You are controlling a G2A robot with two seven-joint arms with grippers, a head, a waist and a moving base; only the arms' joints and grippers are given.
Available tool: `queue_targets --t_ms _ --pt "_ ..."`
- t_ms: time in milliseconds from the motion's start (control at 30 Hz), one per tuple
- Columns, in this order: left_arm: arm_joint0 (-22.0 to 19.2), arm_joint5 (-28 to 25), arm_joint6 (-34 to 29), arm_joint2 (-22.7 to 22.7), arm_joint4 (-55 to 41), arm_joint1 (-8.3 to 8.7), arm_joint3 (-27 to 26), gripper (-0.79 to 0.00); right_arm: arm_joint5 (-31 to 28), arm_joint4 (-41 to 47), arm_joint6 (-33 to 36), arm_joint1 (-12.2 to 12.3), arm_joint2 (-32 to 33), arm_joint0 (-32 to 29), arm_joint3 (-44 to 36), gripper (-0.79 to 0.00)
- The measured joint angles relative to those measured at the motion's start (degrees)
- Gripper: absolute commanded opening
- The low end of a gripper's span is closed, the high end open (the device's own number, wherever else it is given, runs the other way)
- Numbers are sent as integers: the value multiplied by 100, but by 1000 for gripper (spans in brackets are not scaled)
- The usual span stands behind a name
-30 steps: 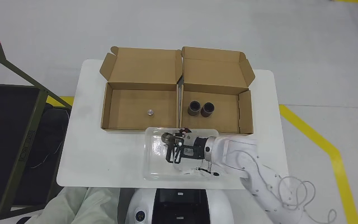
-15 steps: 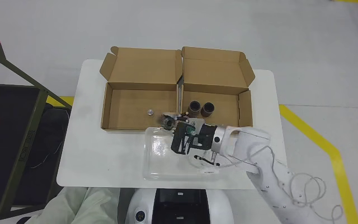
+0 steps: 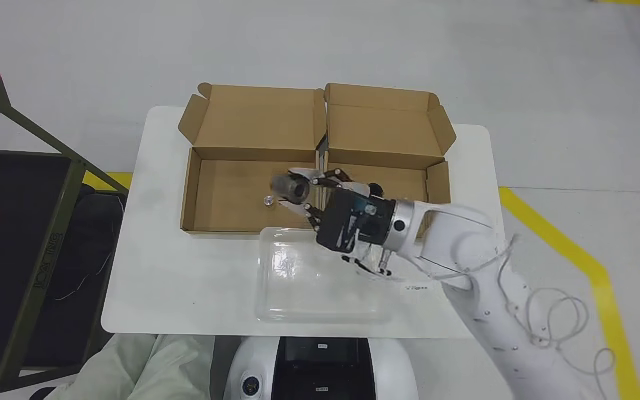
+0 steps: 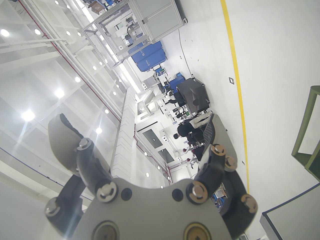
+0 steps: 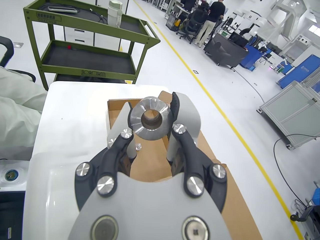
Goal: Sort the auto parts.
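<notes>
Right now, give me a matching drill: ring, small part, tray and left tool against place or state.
1 metal ring
2 small silver part
3 clear tray
4 left tool

A open, empty
B on the floor of the left box
C clamped in the right tool
D on the table's near side

Pairs: 1-C, 2-B, 3-D, 4-A

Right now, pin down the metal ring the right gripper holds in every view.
Top view: metal ring over the left cardboard box, above its floor.
Right wrist view: metal ring clamped in the right gripper, hole facing the camera.
Left wrist view: left gripper, open, faces the hall, away from the table.
Shared landmark: the small silver part on that box's floor.
</notes>
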Motion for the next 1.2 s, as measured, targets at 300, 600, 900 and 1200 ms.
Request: queue_targets --t_ms 300,600,900,1200 --pt "0 0 0 0 0 0 0 0 147 -109 -259 24 138 -96 -293 -785" --pt "0 0 0 0 0 0 0 0 205 -236 -503 48 203 -213 -389 -785" --pt "0 0 0 0 0 0 0 0 236 -409 -495 56 128 -244 -328 -785" --pt "0 0 0 0 0 0 0 0 344 -469 -151 -21 -320 34 146 -785"
